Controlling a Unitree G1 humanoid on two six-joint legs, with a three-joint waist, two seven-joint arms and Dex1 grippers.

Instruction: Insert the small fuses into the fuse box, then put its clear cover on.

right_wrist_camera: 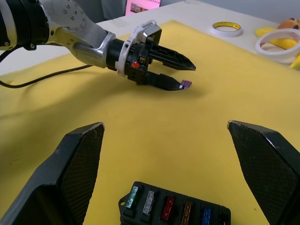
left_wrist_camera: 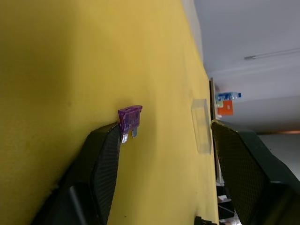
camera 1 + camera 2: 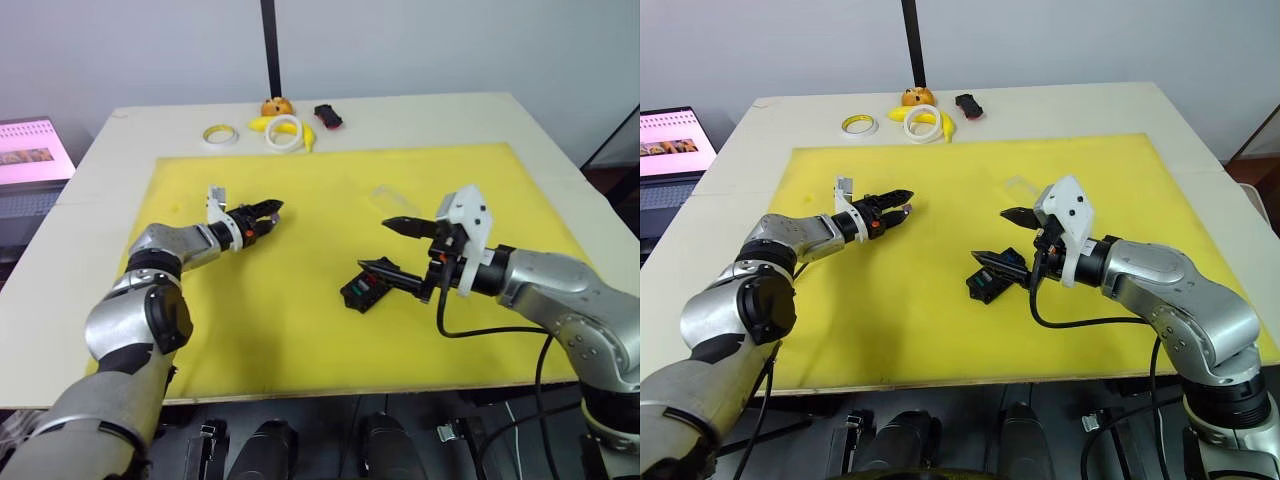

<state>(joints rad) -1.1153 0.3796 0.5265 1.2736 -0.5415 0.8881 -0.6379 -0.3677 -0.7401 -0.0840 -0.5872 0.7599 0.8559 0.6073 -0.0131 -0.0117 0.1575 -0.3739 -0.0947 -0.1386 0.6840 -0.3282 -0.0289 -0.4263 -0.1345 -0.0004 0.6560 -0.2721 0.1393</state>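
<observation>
Right wrist view: left gripper (image 1: 187, 75) jaws parted, purple fuse (image 1: 186, 84) at lower tip.

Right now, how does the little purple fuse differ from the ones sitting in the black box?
The purple fuse lies loose on the yellow mat, at a fingertip of the open left gripper; the other fuses stand in a row in the fuse box, below the open right gripper. Its metal prongs show; theirs are hidden in the slots. All are tiny coloured plastic pieces.
</observation>
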